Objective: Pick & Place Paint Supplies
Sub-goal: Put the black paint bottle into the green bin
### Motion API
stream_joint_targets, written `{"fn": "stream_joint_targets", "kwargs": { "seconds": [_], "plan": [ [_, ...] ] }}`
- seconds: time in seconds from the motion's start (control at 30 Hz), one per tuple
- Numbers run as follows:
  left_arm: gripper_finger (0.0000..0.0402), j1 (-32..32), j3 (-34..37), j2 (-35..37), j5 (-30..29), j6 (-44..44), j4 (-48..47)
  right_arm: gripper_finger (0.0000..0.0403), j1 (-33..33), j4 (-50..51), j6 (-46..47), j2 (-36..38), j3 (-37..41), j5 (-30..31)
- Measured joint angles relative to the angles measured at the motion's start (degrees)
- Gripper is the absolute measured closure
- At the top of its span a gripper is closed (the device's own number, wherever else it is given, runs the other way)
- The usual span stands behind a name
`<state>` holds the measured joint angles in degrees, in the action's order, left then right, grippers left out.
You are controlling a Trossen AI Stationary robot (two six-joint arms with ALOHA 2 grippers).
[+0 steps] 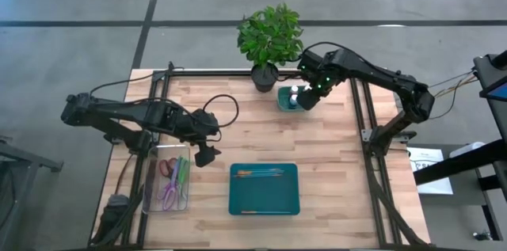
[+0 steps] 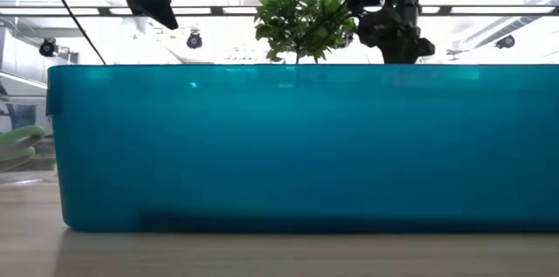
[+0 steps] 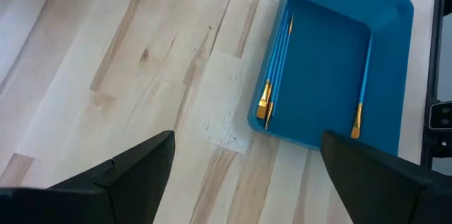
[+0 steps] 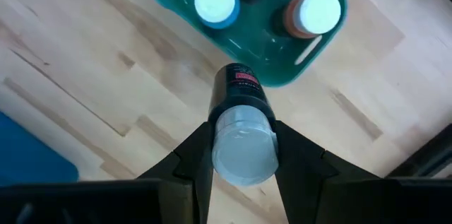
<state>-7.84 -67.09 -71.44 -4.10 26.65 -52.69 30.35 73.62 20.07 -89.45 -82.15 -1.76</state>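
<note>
Right wrist view: right gripper (image 4: 244, 146) pinching black paint bottle (image 4: 241, 128) above small green cup (image 4: 311, 61) at far side near plant (image 1: 269, 37); left gripper (image 3: 244, 174) spread wide, over bare table (image 3: 106, 54) left of blue tray (image 3: 332, 75) with brushes (image 3: 275, 68)

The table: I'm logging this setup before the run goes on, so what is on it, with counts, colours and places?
Black paint bottle: one, white cap, held in the right tool above the small tub.
Paint bottles in small teal tub: three visible.
Brushes: four, blue handles, in the large teal tray.
Clear tray: one, front left, holding pink, green and purple items.
Potted plant: one, green, back centre.
Left tool: open, empty.
Right tool: gripping the bottle.
</note>
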Motion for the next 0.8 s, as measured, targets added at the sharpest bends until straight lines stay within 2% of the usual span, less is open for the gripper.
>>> {"fn": "stream_joint_targets", "kwargs": {
  "seconds": [0.43, 0.8],
  "plan": [
    [0.0038, 0.00, 0.02, 0.00, 0.02, 0.39, 0.04, 0.0293, 1.16, -4.63, -2.11, -0.09, 4.54, -0.39],
    [0.0038, 0.00, 0.02, 0.00, 0.66, 1.07, 0.04, 0.0293, 1.64, -7.06, -2.59, -0.09, 5.38, -0.24]
  ]
}}
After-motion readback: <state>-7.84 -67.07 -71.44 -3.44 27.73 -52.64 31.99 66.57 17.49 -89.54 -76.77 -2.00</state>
